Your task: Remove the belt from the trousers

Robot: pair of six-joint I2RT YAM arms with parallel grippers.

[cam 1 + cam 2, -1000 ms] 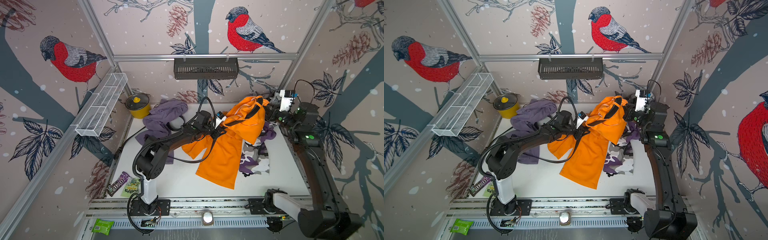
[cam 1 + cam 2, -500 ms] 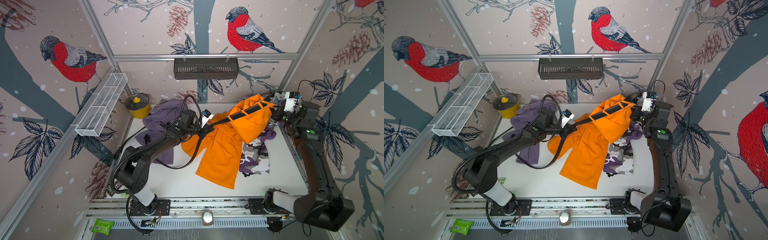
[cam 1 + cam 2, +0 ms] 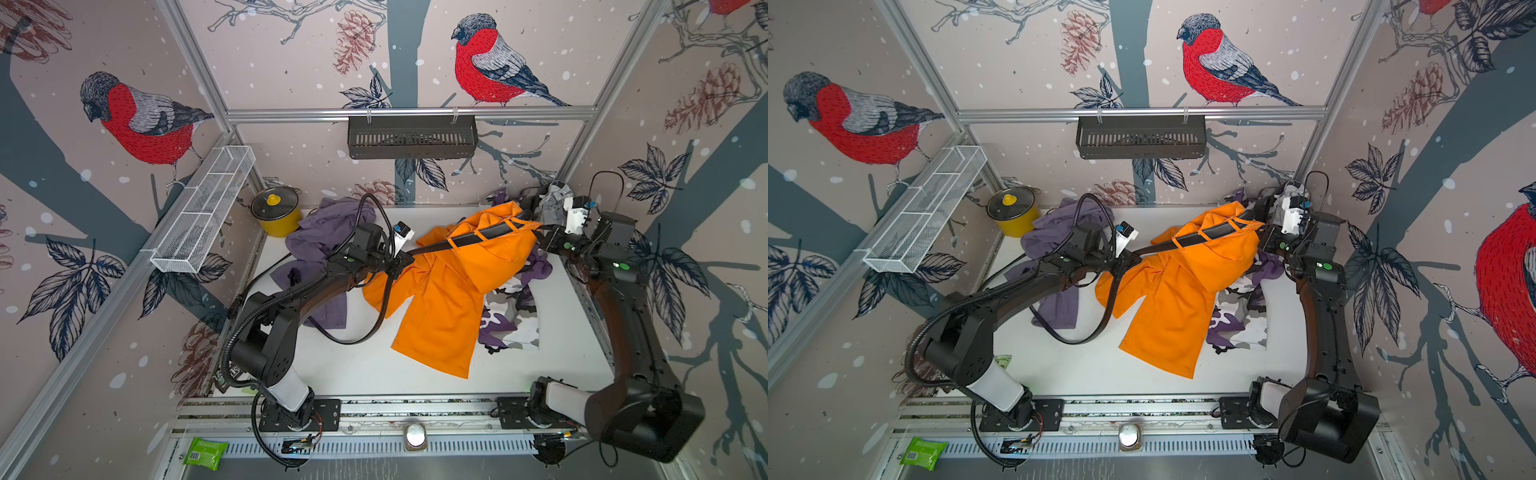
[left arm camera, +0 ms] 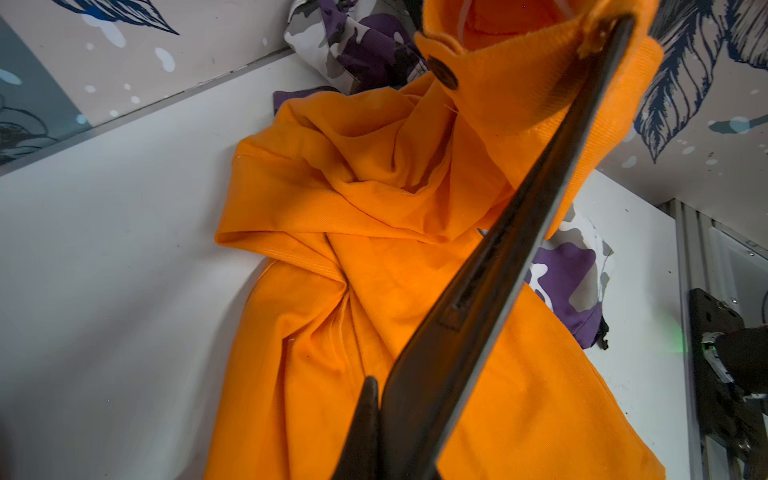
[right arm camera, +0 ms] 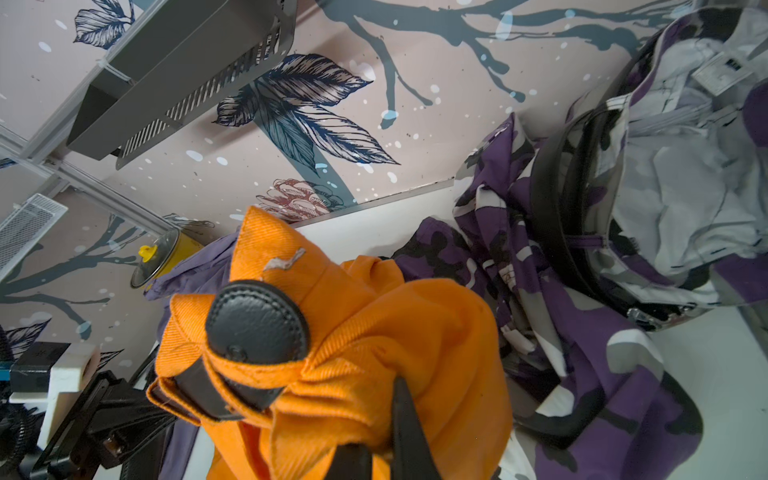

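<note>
Bird-print walls, white desk (image 3: 374,365) strewn with clothes. My left tool (image 3: 404,257) is clamped on one end of the black belt (image 3: 478,237). In the left wrist view the strap runs out from beside one finger (image 4: 365,415) straight into the waistband.

From there the belt stretches taut toward my right, rising off the desk, and passes under the loops of the orange trousers (image 3: 449,299). Their legs hang down onto the desk.

The belt's rounded tip (image 5: 255,322) pokes out of the bunched waistband close to my right tool (image 3: 542,237), which is pinched shut on orange cloth, not on leather.

So the long axis runs tool to tool. I judge the next pull goes along it, leftward away from the right tool, which only anchors. The loops may snag.
</note>
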